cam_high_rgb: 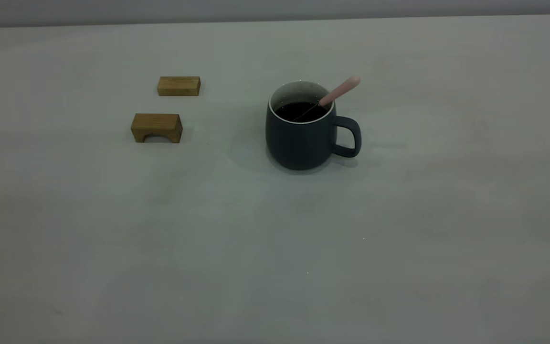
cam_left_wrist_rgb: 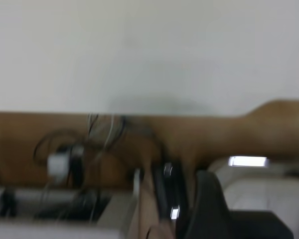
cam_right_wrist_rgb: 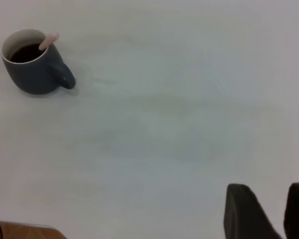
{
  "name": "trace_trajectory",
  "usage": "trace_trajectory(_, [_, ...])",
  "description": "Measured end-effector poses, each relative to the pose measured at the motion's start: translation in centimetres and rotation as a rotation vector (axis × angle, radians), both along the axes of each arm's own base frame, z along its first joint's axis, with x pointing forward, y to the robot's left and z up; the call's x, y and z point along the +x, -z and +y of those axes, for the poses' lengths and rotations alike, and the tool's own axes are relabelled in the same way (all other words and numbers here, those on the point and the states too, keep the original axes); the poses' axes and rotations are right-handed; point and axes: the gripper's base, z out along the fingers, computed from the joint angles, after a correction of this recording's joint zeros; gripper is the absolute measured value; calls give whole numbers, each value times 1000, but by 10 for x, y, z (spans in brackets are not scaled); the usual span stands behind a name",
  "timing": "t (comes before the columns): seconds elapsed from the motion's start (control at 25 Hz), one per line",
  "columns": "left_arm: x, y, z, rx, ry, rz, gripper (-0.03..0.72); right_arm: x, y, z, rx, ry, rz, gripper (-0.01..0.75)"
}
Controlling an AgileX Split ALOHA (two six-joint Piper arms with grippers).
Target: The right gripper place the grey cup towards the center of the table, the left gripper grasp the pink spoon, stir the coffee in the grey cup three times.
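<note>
The grey cup [cam_high_rgb: 303, 129] stands upright near the middle of the table [cam_high_rgb: 275, 248], handle toward the right. Dark coffee [cam_high_rgb: 299, 111] fills it. The pink spoon [cam_high_rgb: 339, 91] leans in the cup, its bowl in the coffee and its pink handle resting on the rim at the right. No gripper shows in the exterior view. In the right wrist view the cup [cam_right_wrist_rgb: 32, 64] and spoon [cam_right_wrist_rgb: 49, 41] lie far from my right gripper [cam_right_wrist_rgb: 268, 199], which is partly shut and holds nothing. My left gripper [cam_left_wrist_rgb: 224, 219] is a blurred dark shape beyond the table's edge, away from the cup.
Two wooden blocks lie left of the cup: a flat one [cam_high_rgb: 178, 86] farther back and an arched one [cam_high_rgb: 156, 127] nearer. The left wrist view shows a brown wooden surface [cam_left_wrist_rgb: 279, 124] and cables [cam_left_wrist_rgb: 65, 159] past the table's edge.
</note>
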Motion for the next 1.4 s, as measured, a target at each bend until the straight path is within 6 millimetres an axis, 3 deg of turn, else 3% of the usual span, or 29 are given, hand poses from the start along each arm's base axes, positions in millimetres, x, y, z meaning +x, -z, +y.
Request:
trace_trajectory(0.28, [-55, 1, 3, -27, -14, -346, 564, 0, 0, 0, 0, 0, 0, 238])
trace_trajectory(0.44, [-69, 9, 1, -58, -3, -455, 564, 0, 0, 0, 0, 0, 0, 240])
trace_trajectory(1.4, [-74, 11, -2, -40, 84, -486, 564, 0, 0, 0, 0, 0, 0, 240])
